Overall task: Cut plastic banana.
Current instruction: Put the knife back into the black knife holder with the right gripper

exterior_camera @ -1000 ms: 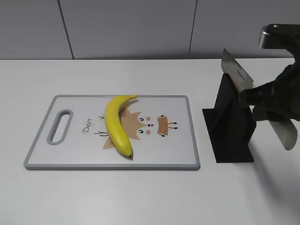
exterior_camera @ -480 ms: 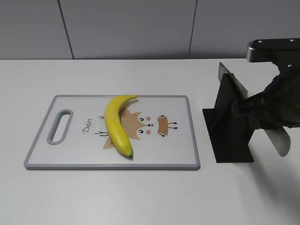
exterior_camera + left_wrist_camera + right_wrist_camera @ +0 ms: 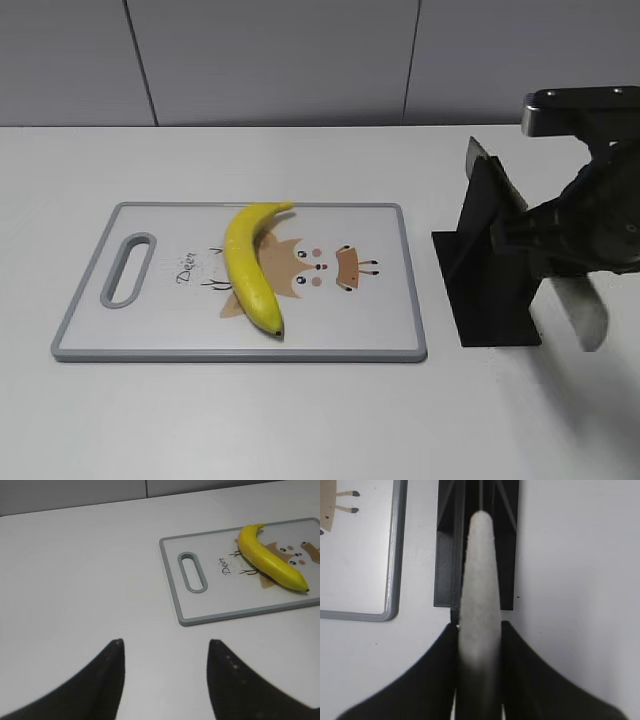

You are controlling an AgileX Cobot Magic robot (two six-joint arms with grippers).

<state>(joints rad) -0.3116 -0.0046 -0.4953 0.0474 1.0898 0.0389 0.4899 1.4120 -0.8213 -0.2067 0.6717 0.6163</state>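
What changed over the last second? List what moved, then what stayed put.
The right gripper, its jaws shut on the knife's pale handle, shifted left and slightly down towards the black knife stand, carrying the knife with it; the blade tip now sits lower and further left. The plastic banana, the cutting board and the stand did not move.

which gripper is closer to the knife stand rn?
Right. The right gripper is just right of the black knife stand, closed on the knife handle. The left gripper hovers open over bare table, in front and to the left of the cutting board.
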